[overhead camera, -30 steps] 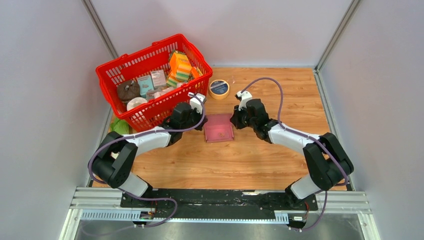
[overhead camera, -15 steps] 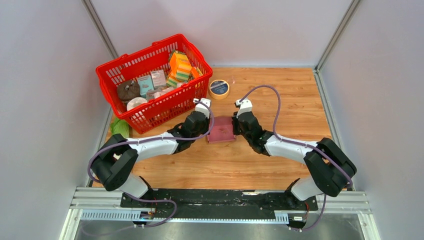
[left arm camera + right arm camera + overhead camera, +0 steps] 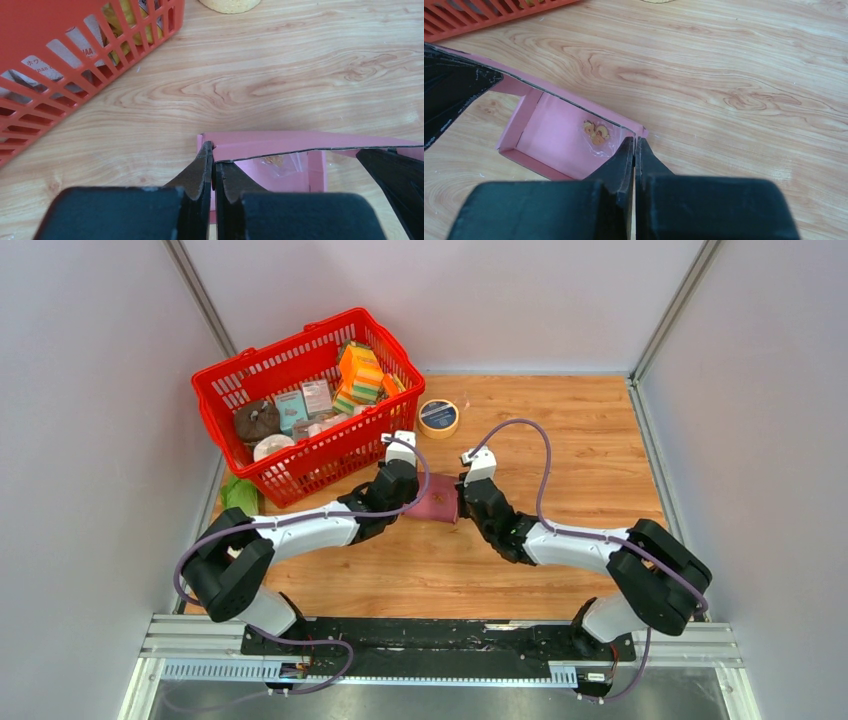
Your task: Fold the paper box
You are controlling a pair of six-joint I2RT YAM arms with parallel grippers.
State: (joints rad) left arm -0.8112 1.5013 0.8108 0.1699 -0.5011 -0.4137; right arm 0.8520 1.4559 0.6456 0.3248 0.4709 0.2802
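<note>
The pink paper box (image 3: 438,505) lies open on the wooden table between my two grippers. My left gripper (image 3: 412,496) is shut on the left corner of the box's raised lid flap. In the left wrist view its jaws (image 3: 213,152) pinch the thin pink card at the flap's corner (image 3: 300,144). My right gripper (image 3: 463,498) is shut on the right corner of the same flap. In the right wrist view its jaws (image 3: 634,143) pinch the card at the corner of the flap (image 3: 554,137). A small clear bag with an orange piece (image 3: 596,132) lies inside the box.
A red basket (image 3: 225,375) with packs and cartons stands at the back left, close to my left arm; its mesh wall shows in the left wrist view (image 3: 75,75). A tape roll (image 3: 438,418) lies behind the box. A green object (image 3: 238,492) lies left of the basket.
Both grippers have closed in from the sides and shut on the left and right corners of the box's lid flap. The box has shifted slightly to the left and looks narrower from above.
</note>
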